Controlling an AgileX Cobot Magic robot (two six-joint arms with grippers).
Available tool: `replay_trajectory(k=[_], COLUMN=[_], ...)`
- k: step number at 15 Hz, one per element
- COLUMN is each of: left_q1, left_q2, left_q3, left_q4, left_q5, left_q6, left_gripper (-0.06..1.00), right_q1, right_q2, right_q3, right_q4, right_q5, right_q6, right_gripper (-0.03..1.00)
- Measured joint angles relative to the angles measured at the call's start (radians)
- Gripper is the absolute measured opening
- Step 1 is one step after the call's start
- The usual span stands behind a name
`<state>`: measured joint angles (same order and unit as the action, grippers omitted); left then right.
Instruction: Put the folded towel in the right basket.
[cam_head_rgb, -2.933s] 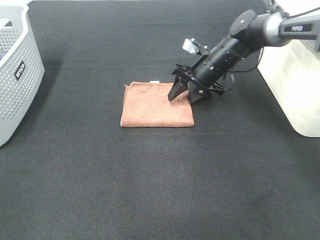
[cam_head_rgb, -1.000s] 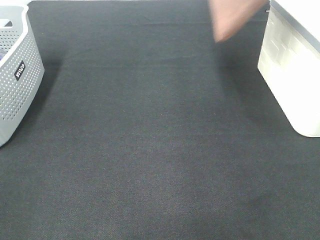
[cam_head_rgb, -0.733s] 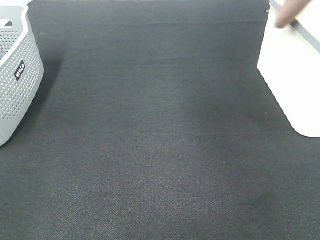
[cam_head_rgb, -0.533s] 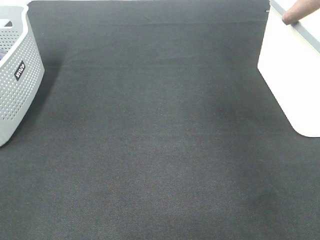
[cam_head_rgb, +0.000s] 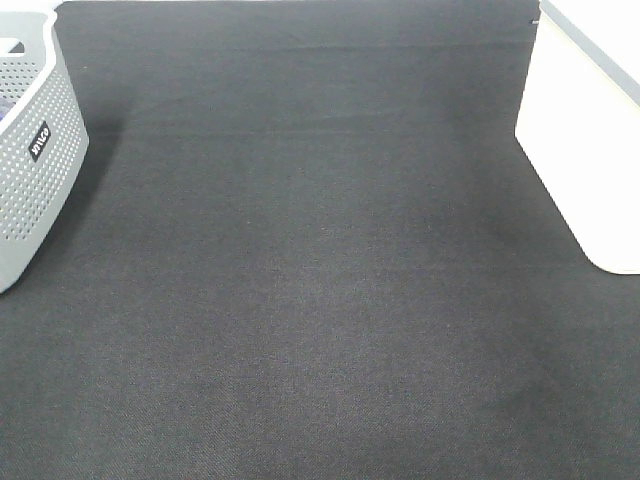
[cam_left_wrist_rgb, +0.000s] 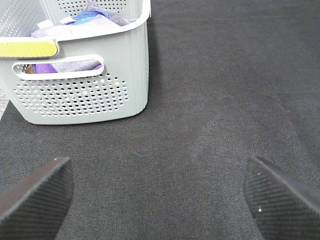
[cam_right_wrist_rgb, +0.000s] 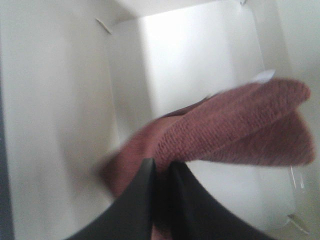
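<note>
In the right wrist view my right gripper (cam_right_wrist_rgb: 161, 172) is shut on the folded reddish-brown towel (cam_right_wrist_rgb: 235, 127), which hangs inside the white right basket (cam_right_wrist_rgb: 60, 100) above its floor. The right basket shows at the right edge of the exterior view (cam_head_rgb: 585, 130); towel and right arm are out of that view. In the left wrist view my left gripper (cam_left_wrist_rgb: 157, 192) is open and empty, its fingertips (cam_left_wrist_rgb: 35, 190) low over the black mat near the grey left basket (cam_left_wrist_rgb: 80, 95).
The grey perforated left basket (cam_head_rgb: 30, 140) stands at the left edge and holds purple and blue cloths (cam_left_wrist_rgb: 90, 15). A black mat (cam_head_rgb: 300, 270) covers the table between the two baskets.
The right gripper picked the towel up off the mat, carried it up and right out of the exterior view, and now holds it inside the white basket.
</note>
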<state>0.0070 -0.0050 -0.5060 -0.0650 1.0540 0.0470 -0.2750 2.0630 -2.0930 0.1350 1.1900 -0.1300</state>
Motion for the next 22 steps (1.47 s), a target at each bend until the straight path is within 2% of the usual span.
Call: replay_trajectory(k=[1, 4, 6, 7, 11, 13, 17, 20, 22], left_q1=[0.000, 0.000, 0.000, 0.000, 0.000, 0.000, 0.000, 0.000, 0.000], left_q2=[0.000, 0.000, 0.000, 0.000, 0.000, 0.000, 0.000, 0.000, 0.000], left_q3=[0.000, 0.000, 0.000, 0.000, 0.000, 0.000, 0.000, 0.000, 0.000], left_q4=[0.000, 0.000, 0.000, 0.000, 0.000, 0.000, 0.000, 0.000, 0.000], left_q5=[0.000, 0.000, 0.000, 0.000, 0.000, 0.000, 0.000, 0.000, 0.000], left_q6=[0.000, 0.000, 0.000, 0.000, 0.000, 0.000, 0.000, 0.000, 0.000], left_gripper=[0.87, 0.87, 0.87, 0.87, 0.87, 0.87, 0.87, 0.87, 0.87], right_q1=[-0.003, -0.003, -0.003, 0.001, 0.053, 0.138, 0.281, 0.353, 0.371], right_q2=[0.020, 0.030, 0.028, 0.012, -0.056, -0.093, -0.148, -0.228, -0.327], right_q3=[-0.001, -0.001, -0.001, -0.001, -0.001, -0.001, -0.001, 0.027, 0.127], right_q4=[0.000, 0.036, 0.077, 0.105, 0.101, 0.058, -0.073, -0.095, -0.097], right_q5=[-0.006, -0.006, -0.006, -0.003, 0.017, 0.021, 0.022, 0.022, 0.022], right_q6=[0.009, 0.001, -0.017, -0.018, -0.021, -0.009, 0.097, 0.147, 0.163], right_gripper=[0.17, 0.56, 0.68, 0.70, 0.71, 0.71, 0.71, 0.71, 0.71])
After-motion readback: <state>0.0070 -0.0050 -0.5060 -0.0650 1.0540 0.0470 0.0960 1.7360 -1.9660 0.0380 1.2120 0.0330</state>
